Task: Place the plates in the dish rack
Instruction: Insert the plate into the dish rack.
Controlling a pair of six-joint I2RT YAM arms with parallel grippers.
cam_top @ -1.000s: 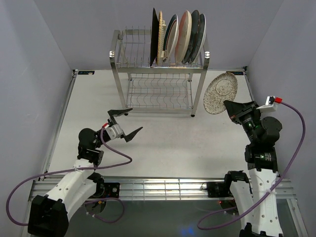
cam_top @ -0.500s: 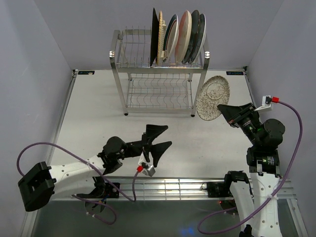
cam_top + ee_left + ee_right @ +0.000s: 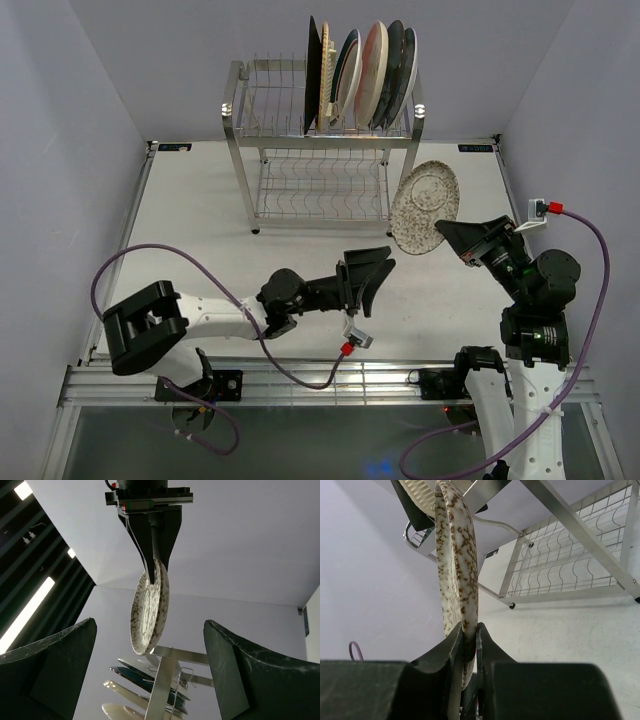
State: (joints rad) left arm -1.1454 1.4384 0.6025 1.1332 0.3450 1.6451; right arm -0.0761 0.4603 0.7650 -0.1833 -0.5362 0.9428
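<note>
A round cream plate with brown speckles (image 3: 425,208) (image 3: 460,565) hangs on edge just right of the dish rack's (image 3: 320,150) front right post. My right gripper (image 3: 447,232) (image 3: 468,635) is shut on its lower rim. Several plates (image 3: 360,75) stand upright in the right half of the rack's top tier. My left gripper (image 3: 368,275) is open and holds nothing. It reaches across the table and points up at the speckled plate (image 3: 150,607) from below-left, close to it. In the left wrist view the right gripper (image 3: 152,535) pinches the plate's rim.
The rack's lower wire shelf (image 3: 325,185) faces me between its posts. Grey walls stand close on both sides. A metal rail (image 3: 330,380) runs along the near table edge. The left arm's purple cable (image 3: 200,270) loops over the table.
My left arm has swung from the left side across to the middle, its open gripper now near the plate. My right gripper has carried the speckled plate slightly left, towards the rack's post.
</note>
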